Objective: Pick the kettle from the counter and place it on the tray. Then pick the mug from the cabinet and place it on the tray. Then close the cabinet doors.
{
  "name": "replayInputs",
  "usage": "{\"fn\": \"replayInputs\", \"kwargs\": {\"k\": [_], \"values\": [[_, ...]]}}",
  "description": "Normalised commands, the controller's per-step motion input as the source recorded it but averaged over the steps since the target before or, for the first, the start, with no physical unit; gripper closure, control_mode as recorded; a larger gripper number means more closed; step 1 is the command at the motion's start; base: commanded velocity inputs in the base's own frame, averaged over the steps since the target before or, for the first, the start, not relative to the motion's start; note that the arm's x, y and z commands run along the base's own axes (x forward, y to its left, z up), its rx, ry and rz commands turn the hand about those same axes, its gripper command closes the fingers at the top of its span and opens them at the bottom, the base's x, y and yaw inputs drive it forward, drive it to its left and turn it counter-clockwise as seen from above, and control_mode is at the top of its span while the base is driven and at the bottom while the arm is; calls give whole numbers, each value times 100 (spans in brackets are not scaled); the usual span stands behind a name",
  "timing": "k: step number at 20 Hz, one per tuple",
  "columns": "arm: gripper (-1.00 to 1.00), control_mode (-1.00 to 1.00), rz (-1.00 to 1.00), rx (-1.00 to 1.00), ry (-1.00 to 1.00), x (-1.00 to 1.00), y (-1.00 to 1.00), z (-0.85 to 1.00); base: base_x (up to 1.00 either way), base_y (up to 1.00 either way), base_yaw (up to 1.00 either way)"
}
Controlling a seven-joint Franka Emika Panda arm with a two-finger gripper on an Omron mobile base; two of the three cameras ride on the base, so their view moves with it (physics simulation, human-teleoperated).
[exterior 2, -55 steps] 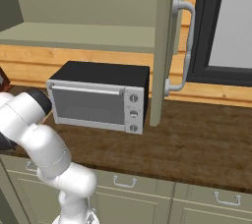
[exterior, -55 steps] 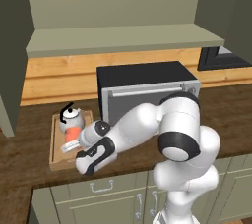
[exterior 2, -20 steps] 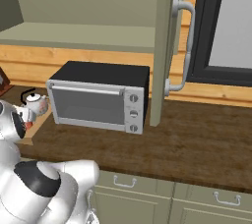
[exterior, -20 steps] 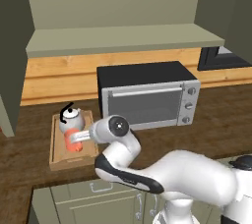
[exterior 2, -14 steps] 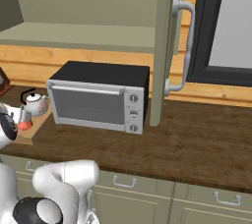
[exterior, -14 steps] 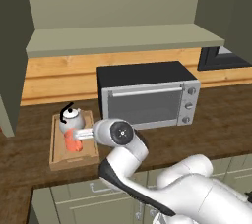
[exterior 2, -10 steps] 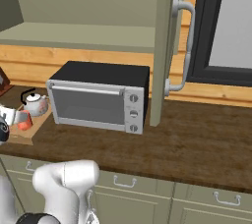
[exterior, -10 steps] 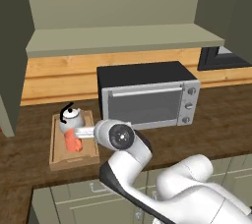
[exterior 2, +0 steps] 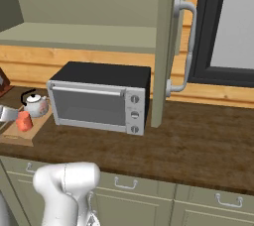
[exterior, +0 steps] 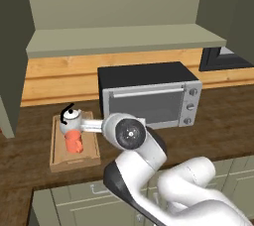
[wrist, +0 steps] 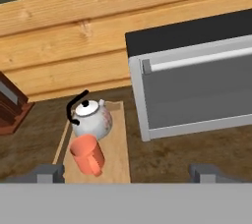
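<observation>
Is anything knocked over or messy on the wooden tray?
Nothing stands out. The kettle and the mug both stand upright on the tray, close together, with no spill showing. The cabinet door hangs open.

Pale wooden wall panel (exterior: 59, 79) behind the table. Black-and-silver microwave (exterior: 149, 96) against it. Dark-framed window (exterior 2: 225, 27) at right. Grey-green drawers (exterior 2: 149, 195) with silver handles below. Even, flat light.
</observation>
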Motion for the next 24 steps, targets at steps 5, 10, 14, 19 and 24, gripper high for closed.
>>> {"fn": "replayInputs", "kwargs": {"k": [5, 10, 14, 19, 24], "values": [[-100, -100, 0, 0, 0, -29, -51, 27, 0, 0, 0], [-100, -100, 0, 1, 0, -28, -49, 16, 0, 0, 0], [-100, -100, 0, 1, -4, -28, -41, 12, 0, 0, 0], [-100, -100, 0, 3, -5, -31, -43, 6, 0, 0, 0], [-100, -100, 0, 4, 0, -28, -44, 2, 0, 0, 0]]}}
